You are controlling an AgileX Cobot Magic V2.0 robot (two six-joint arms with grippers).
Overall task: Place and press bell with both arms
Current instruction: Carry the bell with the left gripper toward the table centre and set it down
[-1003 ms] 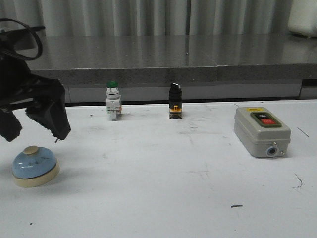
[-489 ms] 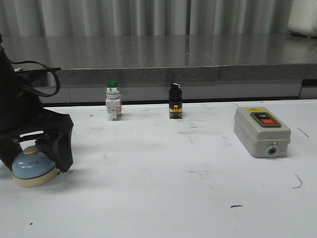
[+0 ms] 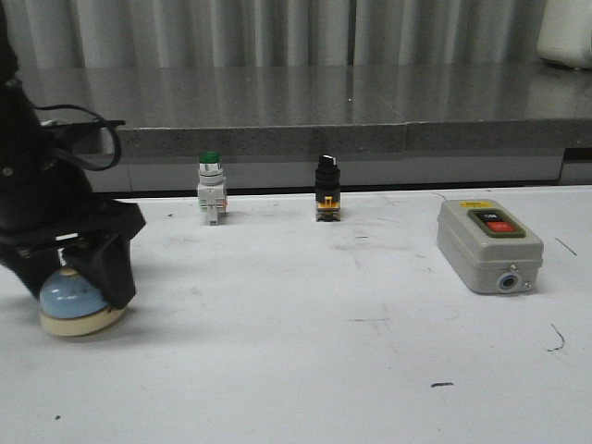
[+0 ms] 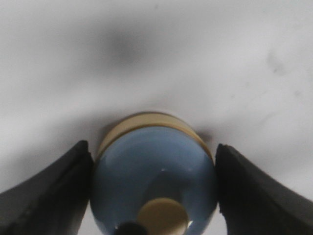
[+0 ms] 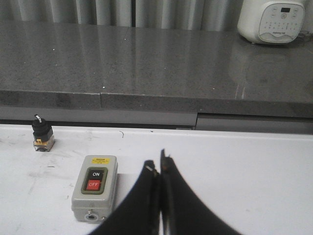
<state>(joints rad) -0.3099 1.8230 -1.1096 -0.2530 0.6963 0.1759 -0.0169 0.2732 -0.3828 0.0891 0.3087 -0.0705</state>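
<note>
- Front view showed the bell (image 3: 78,303) being lifted off the white table (image 3: 324,351) at the far left, held in the left gripper (image 3: 67,289).
- The left wrist view showed the bell (image 4: 154,178) between the two black fingers (image 4: 54,196), one on each side of the blue dome. They touched it and were squeezing it.
- The bell is round, so it has no long side. Its cream button (image 4: 163,217) pointed up, in the middle of the gap.
- To me the next move hangs on this: the bell was already between the left fingers, and they had closed on it.
- Farther right on the table stood a green button (image 3: 211,188), then a black switch (image 3: 326,188), then a grey box (image 3: 488,245).
- The right gripper (image 5: 159,169) had its fingers pressed together, holding nothing. It hung near the grey box, well apart from the bell.
- So the left arm was much nearer to the bell.
</note>
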